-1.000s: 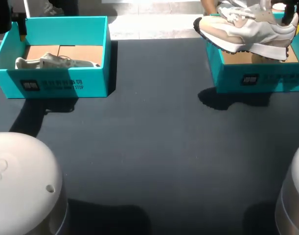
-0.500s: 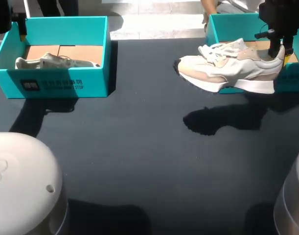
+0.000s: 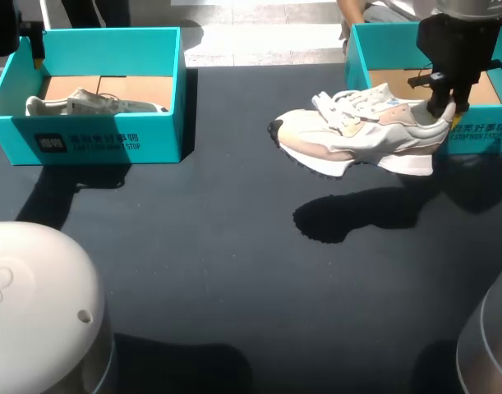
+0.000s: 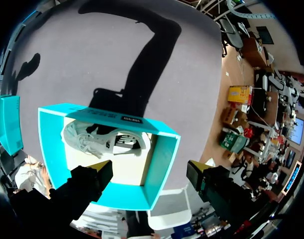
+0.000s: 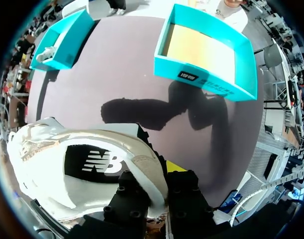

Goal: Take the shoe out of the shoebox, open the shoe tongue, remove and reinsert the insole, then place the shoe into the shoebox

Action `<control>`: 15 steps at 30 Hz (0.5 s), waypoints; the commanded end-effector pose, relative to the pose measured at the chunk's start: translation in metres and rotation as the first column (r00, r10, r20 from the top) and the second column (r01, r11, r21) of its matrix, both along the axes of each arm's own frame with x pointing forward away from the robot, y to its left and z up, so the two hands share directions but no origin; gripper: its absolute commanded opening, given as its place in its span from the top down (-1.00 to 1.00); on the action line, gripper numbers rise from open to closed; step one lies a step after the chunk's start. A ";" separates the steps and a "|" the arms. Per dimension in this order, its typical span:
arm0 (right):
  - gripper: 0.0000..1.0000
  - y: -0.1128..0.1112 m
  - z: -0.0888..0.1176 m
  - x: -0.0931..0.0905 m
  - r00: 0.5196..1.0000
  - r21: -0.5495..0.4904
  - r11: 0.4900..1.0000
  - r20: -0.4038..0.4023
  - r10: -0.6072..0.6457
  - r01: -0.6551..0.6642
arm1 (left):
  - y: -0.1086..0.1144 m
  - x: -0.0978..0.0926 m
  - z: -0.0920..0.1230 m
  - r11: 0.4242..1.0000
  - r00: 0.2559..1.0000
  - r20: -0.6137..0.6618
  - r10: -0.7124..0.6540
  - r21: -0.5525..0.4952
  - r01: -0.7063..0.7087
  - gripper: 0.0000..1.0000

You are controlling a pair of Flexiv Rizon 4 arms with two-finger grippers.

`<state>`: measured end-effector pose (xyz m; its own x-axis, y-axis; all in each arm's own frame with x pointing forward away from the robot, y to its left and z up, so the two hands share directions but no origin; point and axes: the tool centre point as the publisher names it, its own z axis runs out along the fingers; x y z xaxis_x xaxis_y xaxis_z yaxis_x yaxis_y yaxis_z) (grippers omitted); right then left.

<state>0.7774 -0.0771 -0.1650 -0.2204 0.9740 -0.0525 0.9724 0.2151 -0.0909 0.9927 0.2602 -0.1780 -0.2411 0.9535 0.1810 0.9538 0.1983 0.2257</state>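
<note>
Upper right, the right arm (image 3: 460, 41) hung vertical, right claw (image 3: 442, 107) clenched on the heel of the white-and-beige sneaker (image 3: 357, 131), held clear above the dark counter (image 3: 234, 246) beside the turquoise cardboard shoebox (image 3: 359, 61). The left claw (image 4: 149, 168) gaped, released.

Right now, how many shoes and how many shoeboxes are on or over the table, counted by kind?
Shoeboxes: 2, the left shoebox and the right shoebox
Shoes: 2, the boxed shoe and the held shoe, gripped at its heel by the right gripper
Total: 4
</note>
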 end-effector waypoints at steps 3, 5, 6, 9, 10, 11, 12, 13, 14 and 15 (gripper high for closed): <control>1.00 -0.003 0.001 -0.003 0.999 0.012 1.000 0.032 0.002 -0.002 | 0.000 -0.001 0.000 1.000 1.000 0.003 -0.001 0.001 0.001 -1.00; 1.00 -0.003 0.001 -0.003 0.999 0.012 1.000 0.032 0.002 -0.002 | 0.000 -0.001 0.000 1.000 1.000 0.003 -0.001 0.001 0.001 -1.00; 1.00 -0.003 0.001 -0.003 0.999 0.012 1.000 0.032 0.002 -0.002 | 0.000 -0.001 0.000 1.000 1.000 0.003 -0.001 0.001 0.001 -1.00; 1.00 -0.003 0.001 -0.003 0.999 0.012 1.000 0.032 0.002 -0.002 | 0.000 -0.001 0.000 1.000 1.000 0.003 -0.001 0.001 0.001 -1.00; 1.00 0.004 -0.001 -0.011 1.000 0.027 1.000 0.010 0.001 -0.001 | 0.000 -0.001 0.000 1.000 1.000 0.003 -0.001 0.001 0.001 -1.00; 1.00 0.010 -0.004 -0.018 1.000 0.010 1.000 0.002 -0.012 0.012 | 0.000 -0.001 0.000 1.000 1.000 0.003 -0.001 0.001 0.001 -1.00; 1.00 0.016 -0.007 -0.025 1.000 0.009 1.000 -0.009 -0.014 0.015 | 0.000 -0.001 0.000 1.000 1.000 0.003 -0.001 0.001 0.001 -1.00; 1.00 0.022 -0.010 -0.030 0.999 0.019 0.999 -0.031 -0.030 0.030 | 0.000 -0.001 0.000 1.000 1.000 0.003 -0.001 0.001 0.001 -1.00; 1.00 0.026 -0.012 -0.035 0.999 0.011 0.999 -0.036 -0.037 0.038 | 0.000 -0.001 0.000 1.000 1.000 0.003 -0.001 0.001 0.001 -1.00; 1.00 0.032 -0.014 -0.040 0.999 0.012 0.999 -0.034 -0.037 0.037 | 0.000 -0.001 0.000 1.000 1.000 0.003 -0.001 0.001 0.001 -1.00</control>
<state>0.7436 -0.0606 -0.1721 -0.1863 0.9823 -0.0171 0.9749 0.1827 -0.1270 0.9927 0.2601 -0.1780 -0.2411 0.9535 0.1811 0.9538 0.1983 0.2257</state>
